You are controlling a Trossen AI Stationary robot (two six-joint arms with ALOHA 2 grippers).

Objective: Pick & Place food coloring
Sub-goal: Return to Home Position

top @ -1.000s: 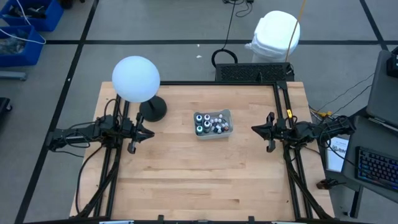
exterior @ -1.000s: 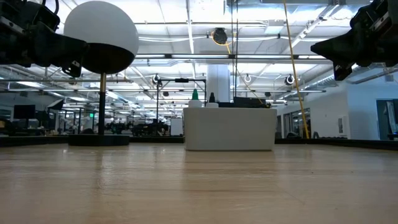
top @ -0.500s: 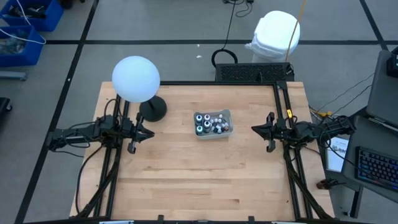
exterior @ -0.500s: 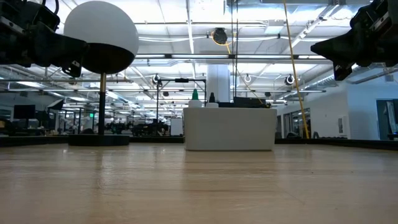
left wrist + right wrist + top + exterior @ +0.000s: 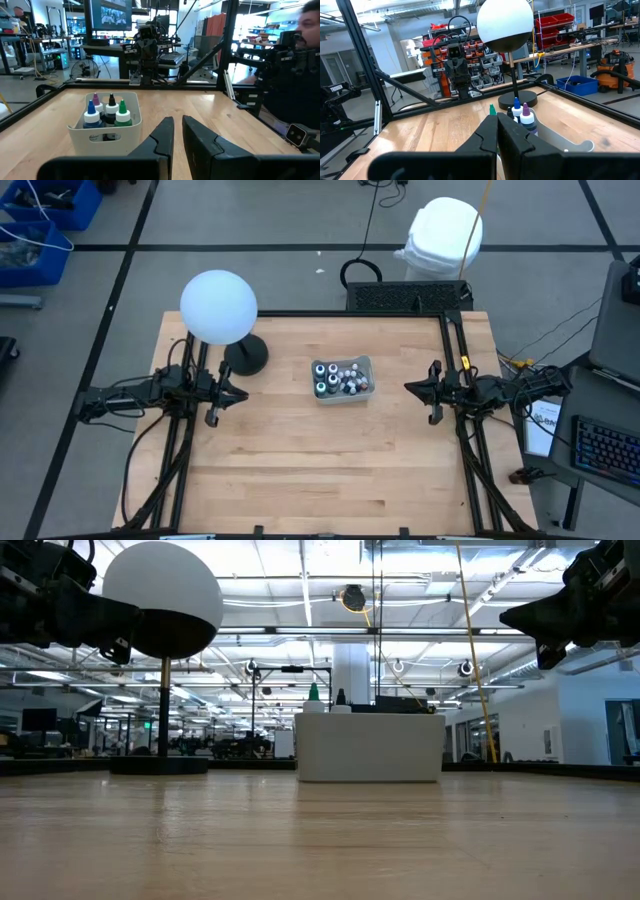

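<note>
The food coloring bottles [image 5: 338, 377] stand upright, packed together in a small grey-white tray [image 5: 365, 365] at the table's middle, toward the far side. In the left wrist view they show blue, pink, black and green tops [image 5: 107, 109]; the right wrist view shows green, blue and purple tips [image 5: 521, 111]. My left gripper [image 5: 240, 393] hovers left of the tray, slightly open, its fingers pointing level at it [image 5: 177, 132]. My right gripper [image 5: 408, 388] hovers right of the tray, shut, also pointing at it [image 5: 498, 125]. Both are above the table and touch nothing.
A lamp with a white globe [image 5: 218, 306] on a black round base [image 5: 246, 357] stands at the far left, close to my left gripper. A black frame rail runs along the table's far edge [image 5: 350, 313]. Bare wood lies in front of the tray [image 5: 330, 460].
</note>
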